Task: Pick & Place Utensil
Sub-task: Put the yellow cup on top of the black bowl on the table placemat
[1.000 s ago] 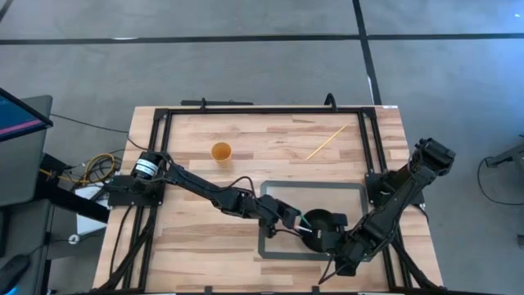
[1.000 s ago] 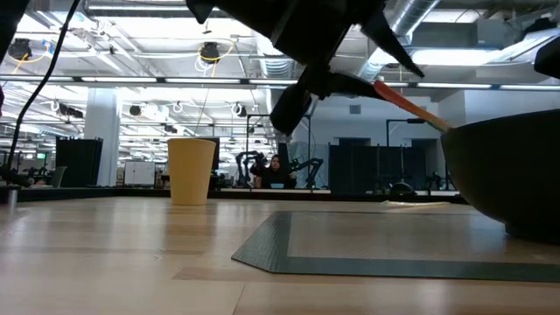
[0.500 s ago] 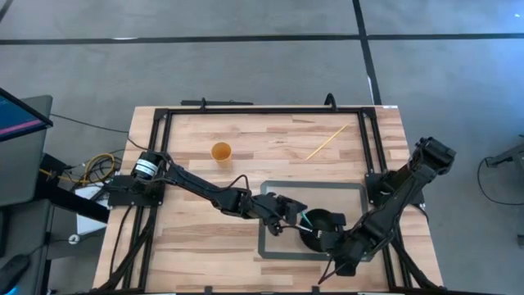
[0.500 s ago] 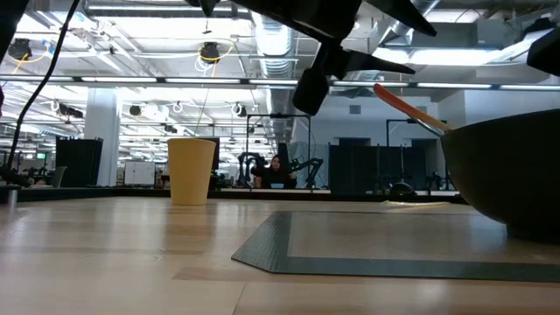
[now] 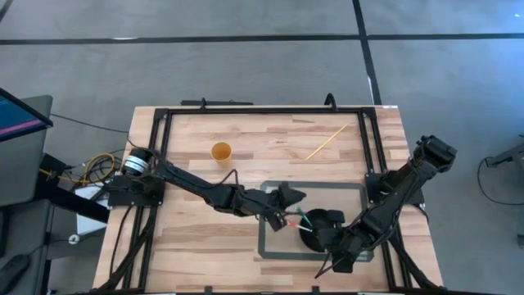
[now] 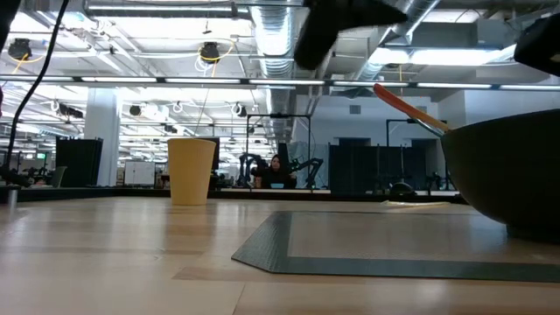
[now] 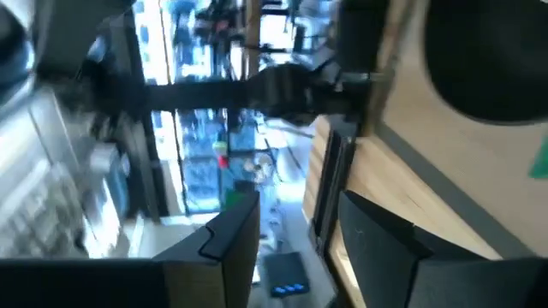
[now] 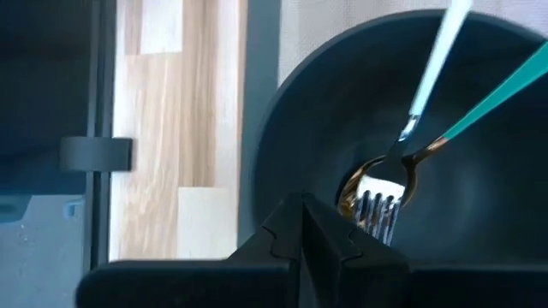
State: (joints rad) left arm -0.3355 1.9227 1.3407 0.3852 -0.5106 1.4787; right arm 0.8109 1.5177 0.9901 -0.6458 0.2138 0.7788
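While the left gripper (image 5: 288,197) hovers above the grey mat (image 5: 274,246), just beside the black bowl (image 5: 321,225), its fingers (image 7: 227,235) are spread w/ nothing between them. Utensils sit in the bowl: a fork (image 8: 377,205) w/ a pale handle and a teal-handled spoon (image 8: 411,167), handles leaning over the rim. Right gripper (image 8: 301,231) is at the bowl's near edge, fingers pressed together, empty. Yellow cup (image 5: 221,152) and thin stick (image 5: 326,142) lie well apart on the table (image 5: 196,229).
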